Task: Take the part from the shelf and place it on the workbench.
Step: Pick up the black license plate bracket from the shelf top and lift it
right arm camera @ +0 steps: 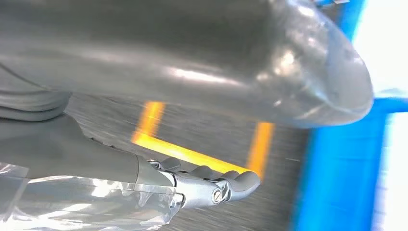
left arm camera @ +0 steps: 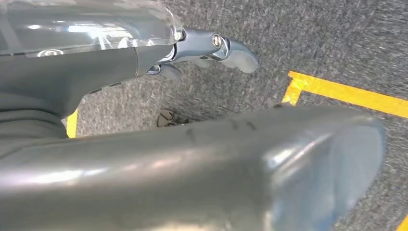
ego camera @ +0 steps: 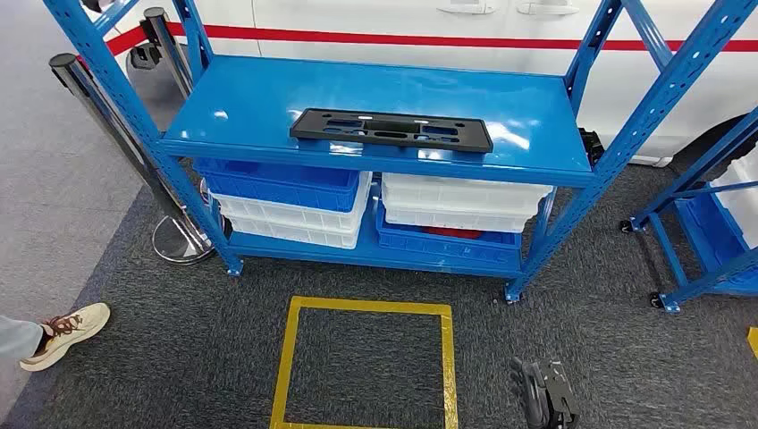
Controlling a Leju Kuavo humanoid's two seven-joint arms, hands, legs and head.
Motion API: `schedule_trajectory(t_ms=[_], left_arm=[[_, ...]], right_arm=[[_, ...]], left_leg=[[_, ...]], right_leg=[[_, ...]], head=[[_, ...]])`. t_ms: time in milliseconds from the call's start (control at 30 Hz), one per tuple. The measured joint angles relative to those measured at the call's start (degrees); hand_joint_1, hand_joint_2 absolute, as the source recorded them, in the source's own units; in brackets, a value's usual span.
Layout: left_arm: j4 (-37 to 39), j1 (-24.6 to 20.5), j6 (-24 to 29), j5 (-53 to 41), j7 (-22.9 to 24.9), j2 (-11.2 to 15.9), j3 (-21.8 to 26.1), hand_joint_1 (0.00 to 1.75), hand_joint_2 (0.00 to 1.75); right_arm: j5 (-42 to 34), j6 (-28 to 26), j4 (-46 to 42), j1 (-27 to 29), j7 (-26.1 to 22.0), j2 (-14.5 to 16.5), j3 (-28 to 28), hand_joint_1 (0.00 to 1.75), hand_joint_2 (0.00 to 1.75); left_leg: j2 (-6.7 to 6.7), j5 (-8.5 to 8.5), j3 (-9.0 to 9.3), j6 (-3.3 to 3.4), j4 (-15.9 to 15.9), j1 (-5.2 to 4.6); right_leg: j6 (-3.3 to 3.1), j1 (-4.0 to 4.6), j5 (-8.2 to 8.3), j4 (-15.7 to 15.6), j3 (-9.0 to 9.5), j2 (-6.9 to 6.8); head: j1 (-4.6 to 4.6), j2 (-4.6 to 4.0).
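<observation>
Part (ego camera: pixel 391 130) on shelf (ego camera: pixel 268 98) top, bins (ego camera: pixel 295 201) beneath, floor square (ego camera: pixel 366 362) before it

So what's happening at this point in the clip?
Nothing is being handled yet. The robot faces a blue shelf, where the black part lies flat near the front edge of the top level, untouched. The right hand hangs low above the grey carpet, beside the yellow taped square; the left hand also hangs over the carpet. Both hold nothing. Blue and white bins sit on the lower level, and a person's shoe shows at the left.
</observation>
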Motion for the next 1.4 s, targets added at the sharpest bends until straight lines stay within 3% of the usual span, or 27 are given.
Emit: schedule_trajectory(t_ms=[100, 200, 267, 333, 367, 400, 433, 500, 567, 667, 733, 833, 867, 900, 933, 1000, 1067, 1133, 1233, 1267, 1333, 1367, 1400], left_arm=[[0.1, -0.2, 0.0, 0.0, -0.1, 0.0, 0.3, 0.00, 0.00], [0.3, -0.2, 0.1, 0.0, -0.2, 0.0, 0.7, 0.00, 0.00], [0.3, -0.4, 0.1, 0.0, -0.2, -0.1, 0.9, 0.00, 0.00], [0.4, -0.5, 0.1, 0.0, -0.3, -0.1, 1.1, 0.00, 0.00], [0.4, -0.5, 0.1, 0.0, -0.3, -0.1, 1.2, 0.00, 0.00], [0.5, -0.4, 0.1, 0.0, -0.3, -0.1, 1.3, 0.00, 0.00], [0.5, -0.4, 0.1, 0.0, -0.3, -0.1, 1.4, 0.00, 0.00], [0.6, -0.4, 0.1, 0.0, -0.4, -0.1, 1.6, 0.00, 0.00], [0.7, -0.4, 0.2, 0.0, -0.5, -0.1, 1.7, 0.00, 0.00], [0.9, -0.5, 0.2, 0.0, -0.7, -0.1, 2.1, 0.00, 0.00], [1.0, -0.5, 0.2, 0.0, -0.7, -0.1, 2.3, 0.00, 0.00], [1.1, -0.8, 0.3, 0.0, -0.8, -0.1, 2.5, 0.00, 0.00], [1.1, -0.8, 0.3, 0.0, -0.8, -0.1, 2.6, 0.00, 0.00], [1.2, -0.8, 0.3, 0.0, -0.8, -0.2, 2.7, 0.00, 0.00], [1.2, -0.9, 0.3, 0.0, -0.8, -0.2, 2.8, 0.00, 0.00], [1.4, -1.1, 0.3, 0.0, -0.8, -0.3, 3.0, 0.00, 0.00], [1.4, -1.3, 0.3, 0.0, -0.8, -0.5, 3.2, 0.00, 0.00], [1.5, -1.4, 0.3, 0.0, -0.9, -0.6, 3.6, 0.00, 0.00], [1.6, -1.4, 0.3, 0.0, -0.9, -0.6, 4.0, 0.00, 0.00], [1.6, -1.4, 0.2, 0.0, -0.9, -0.6, 4.1, 0.00, 0.00], [1.7, -1.4, -0.1, 0.0, -1.0, -0.6, 4.2, 0.00, 0.00], [1.7, -1.3, -0.2, 0.0, -1.1, -0.6, 4.4, 0.00, 0.00], [1.7, -1.3, -0.3, 0.0, -1.1, -0.5, 4.5, 0.00, 0.00]], right_arm=[[-1.5, 1.0, -3.3, -0.2, -0.7, 0.1, 1.2, 0.00, 0.00], [-3.8, 2.6, -8.8, -0.3, -2.0, 0.5, 3.0, 0.00, 0.00], [-5.5, 3.7, -12.5, -0.6, -2.9, 0.7, 4.4, 0.00, 0.00], [-7.3, 4.9, -16.4, -0.9, -3.8, 0.7, 6.0, 0.00, 0.00], [-8.1, 5.4, -18.3, -0.9, -4.2, 0.8, 6.8, 0.00, 0.00], [-9.0, 6.0, -20.3, -1.0, -4.7, 0.8, 7.7, 0.00, 0.00], [-9.9, 6.5, -22.2, -1.0, -5.1, 0.9, 8.5, 0.00, 0.00], [-11.7, 7.5, -26.1, -1.2, -6.0, 0.9, 10.2, 0.00, 0.00], [-13.6, 8.5, -29.9, -1.6, -6.9, 0.9, 11.8, 0.00, 0.00], [-16.4, 10.1, -35.8, -1.8, -8.3, 1.0, 14.3, 0.00, 0.00], [-18.2, 11.2, -39.5, -1.9, -9.1, 1.0, 15.9, 0.00, 0.00], [-20.7, 12.7, -44.2, -1.9, -10.2, 1.0, 17.8, 0.00, 0.00], [-21.8, 13.5, -46.0, -1.7, -10.7, 1.0, 18.5, 0.00, 0.00], [-22.9, 14.3, -48.0, -1.6, -11.2, 1.0, 19.3, 0.00, 0.00], [-24.1, 15.1, -50.0, -1.6, -11.8, 1.0, 20.1, 0.00, 0.00], [-26.1, 16.6, -53.6, -1.7, -12.7, 1.0, 21.6, 0.00, 0.00], [-28.1, 18.0, -57.2, -1.8, -13.7, 1.0, 22.8, 0.00, 0.00], [-30.1, 19.4, -60.8, -2.0, -14.6, 1.0, 24.1, 0.00, 0.00], [-32.9, 21.5, -65.5, -2.1, -16.1, 1.0, 26.0, 0.00, 0.00], [-33.8, 22.2, -66.7, -2.2, -16.5, 1.0, 26.6, 0.00, 0.00], [-35.3, 23.3, -68.4, -2.2, -17.2, 1.0, 27.6, 0.00, 0.00], [-35.7, 23.7, -68.9, -2.2, -17.4, 1.0, 28.0, 0.00, 0.00], [-36.0, 23.9, -69.2, -2.1, -17.4, 1.0, 28.3, 0.00, 0.00]], left_leg=[[-0.14, -0.21, -0.36, -0.64, 0.3, -0.06], [0.17, -1.06, -0.59, -1.57, 1.1, 0.17], [0.73, -3.64, -2.89, -2.20, 6.0, 0.38], [1.00, -6.66, -7.42, -2.70, 14.1, 0.61], [1.04, -7.01, -9.20, -2.87, 16.9, 0.75], [1.08, -6.14, -10.05, -3.02, 17.5, 0.89], [1.12, -4.10, -9.70, -3.13, 15.8, 1.04], [0.47, 0.76, -6.77, -3.33, 8.1, 1.41], [-0.53, 2.47, -4.67, -3.06, 3.0, 1.48], [-0.20, 1.98, -4.56, -1.76, 2.4, 1.25], [0.58, 2.04, -4.31, -0.78, 2.0, 1.28], [1.61, 1.84, -4.05, 0.16, 1.9, 0.87], [1.91, 1.71, -3.94, 0.37, 1.9, 0.60], [2.14, 1.57, -3.77, 0.54, 1.9, 0.31], [2.32, 1.41, -3.53, 0.67, 1.9, 0.01], [2.50, 1.07, -2.94, 0.81, 1.9, -0.41], [2.54, 0.86, -2.79, 0.64, 1.9, -0.65], [2.59, 0.88, -2.94, 0.20, 1.8, -0.66], [2.41, -0.10, -3.29, -0.68, 2.8, -0.72], [2.21, -1.30, -4.23, -1.02, 5.0, -0.63], [1.92, -4.45, -7.82, -1.68, 12.1, -0.09], [1.91, -5.44, -9.70, -2.00, 15.5, 0.21], [1.92, -5.40, -10.82, -2.29, 17.2, 0.49]], right_leg=[[-0.34, 0.33, -0.88, -0.5, 0.17, 0.12], [-1.19, 0.11, -1.10, -1.2, 0.56, 0.00], [-1.76, -0.11, -1.22, -1.7, 1.11, -0.27], [-2.04, -0.08, -1.49, -1.7, 1.39, -0.54], [-2.06, -0.10, -1.65, -1.7, 1.55, -0.63], [-1.97, -0.16, -1.84, -1.7, 1.78, -0.67], [-1.81, -0.26, -2.07, -1.6, 2.10, -0.67], [-1.14, -0.41, -2.69, -1.4, 2.78, -0.37], [-0.34, -0.33, -3.07, -1.1, 2.80, 0.04], [0.58, -0.33, -2.98, -1.2, 2.42, 0.61], [0.89, -0.38, -4.09, 0.4, 1.71, 0.55], [0.70, -0.02, -8.37, 9.9, -3.15, 0.17], [0.53, 0.14, -9.04, 12.9, -4.84, 0.17], [0.28, 0.31, -8.68, 14.0, -5.73, 0.16], [-0.08, 0.53, -7.28, 13.1, -5.56, 0.15], [-1.32, 1.20, -3.25, 6.8, -2.84, 0.05], [-2.43, 1.85, -1.28, 1.4, -0.42, -0.25], [-2.78, 2.13, -1.46, -0.1, 0.10, -0.37], [-2.87, 1.38, -1.12, -1.9, 1.02, -0.22], [-2.91, 1.10, -0.99, -2.4, 1.39, -0.22], [-2.98, 1.03, -1.11, -2.6, 1.68, -0.21], [-2.94, 0.97, -1.23, -2.6, 1.75, -0.14], [-2.82, 0.88, -1.39, -2.5, 1.87, -0.03]], head=[[-0.06, -0.01], [-0.13, -0.01], [-0.22, 0.00], [-0.26, 0.00], [-0.27, 0.00], [-0.27, 0.00], [-0.27, 0.00], [-0.26, 0.00], [-0.28, 0.00], [-0.29, 0.00], [-0.24, 0.00], [-0.18, 0.00], [-0.18, 0.00], [-0.18, 0.00], [-0.19, 0.00], [-0.20, 0.00], [-0.26, 0.00], [-0.28, 0.00], [-0.30, 0.00], [-0.33, 0.00], [-0.38, 0.00], [-0.37, 0.00], [-0.37, -0.01]])
